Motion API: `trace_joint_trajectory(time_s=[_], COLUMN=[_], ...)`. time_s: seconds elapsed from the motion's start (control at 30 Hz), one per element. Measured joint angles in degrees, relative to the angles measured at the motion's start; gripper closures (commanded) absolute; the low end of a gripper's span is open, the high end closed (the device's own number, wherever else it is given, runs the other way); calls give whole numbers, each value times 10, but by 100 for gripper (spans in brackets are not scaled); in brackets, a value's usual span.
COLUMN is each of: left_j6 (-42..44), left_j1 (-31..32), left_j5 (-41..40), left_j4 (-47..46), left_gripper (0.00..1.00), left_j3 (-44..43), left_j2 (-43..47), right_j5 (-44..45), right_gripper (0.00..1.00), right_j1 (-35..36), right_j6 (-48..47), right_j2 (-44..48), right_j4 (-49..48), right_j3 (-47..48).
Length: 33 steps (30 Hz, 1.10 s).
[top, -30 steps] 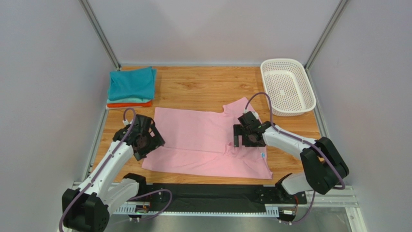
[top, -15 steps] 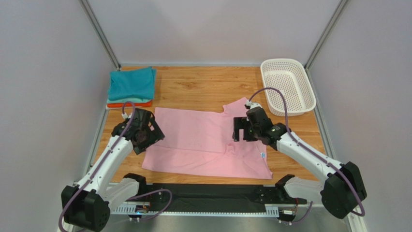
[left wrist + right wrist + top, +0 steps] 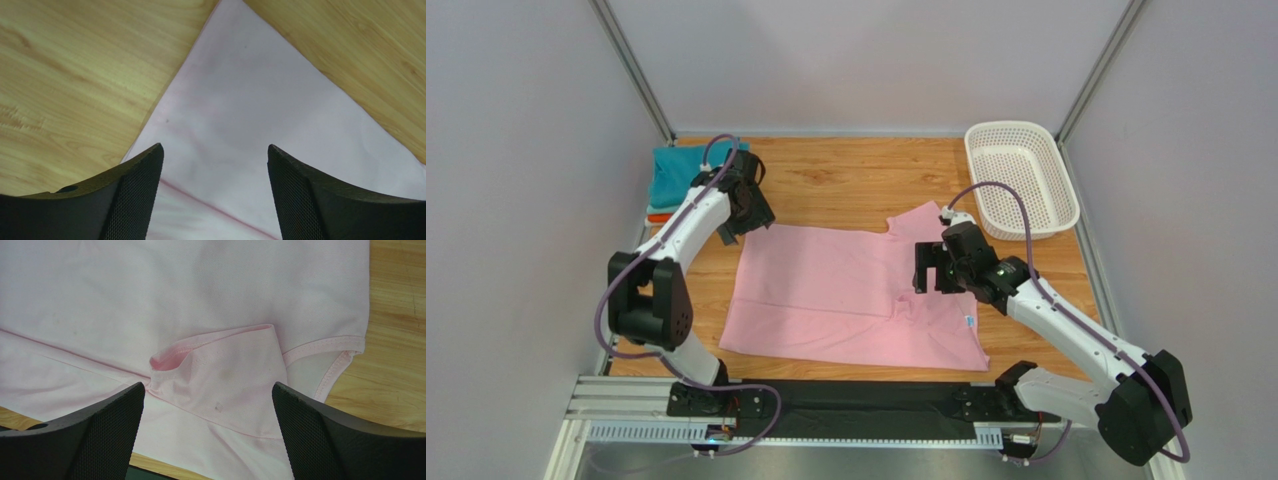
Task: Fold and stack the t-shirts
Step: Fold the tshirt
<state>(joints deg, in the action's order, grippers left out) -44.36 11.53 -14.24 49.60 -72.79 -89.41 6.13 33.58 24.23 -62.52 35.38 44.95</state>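
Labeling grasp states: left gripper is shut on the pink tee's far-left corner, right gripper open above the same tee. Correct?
Wrong on the left gripper: it is open, not shut. The left wrist view shows its fingers apart, with the pink tee corner lying flat below them. The right gripper is open above the same tee.

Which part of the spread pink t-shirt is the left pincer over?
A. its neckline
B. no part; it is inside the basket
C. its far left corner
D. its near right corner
C: the left wrist view shows the left pincer, jaws apart, framing a corner of the pink t-shirt with bare wood on both sides.
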Motion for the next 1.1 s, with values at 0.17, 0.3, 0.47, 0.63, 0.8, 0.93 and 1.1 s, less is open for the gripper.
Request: trace_joint_trajectory(time_s=[0.17, 0.3, 0.47, 0.63, 0.8, 0.93, 1.1], left_j6=[28, 46, 55, 57, 52, 45, 42], left_j1=[-15, -23, -29, -30, -30, -30, -30], left_j5=[1, 0, -16, -27, -31, -40, -44], left_j4=[-11, -10, -10, -10, -7, -7, -6], left_gripper=[43, 47, 48, 50, 53, 59, 71], left_j3=[-86, -154, -197, -217, -223, -223, -231], left_j2=[-134, -212, -262, -296, -324, -339, -345], right_j5=[3, 6, 12, 14, 18, 19, 20], right_gripper=[0, 0, 0, 0, 0, 0, 0], right_j1=[0, 0, 0, 0, 0, 0, 0], right_j6=[0, 0, -1, -1, -3, -5, -6], right_j2=[0, 0, 0, -2, -7, -9, -10], right_j4=[8, 12, 16, 17, 18, 19, 19], right_j3=[-3, -9, -10, -10, -10, -11, -11])
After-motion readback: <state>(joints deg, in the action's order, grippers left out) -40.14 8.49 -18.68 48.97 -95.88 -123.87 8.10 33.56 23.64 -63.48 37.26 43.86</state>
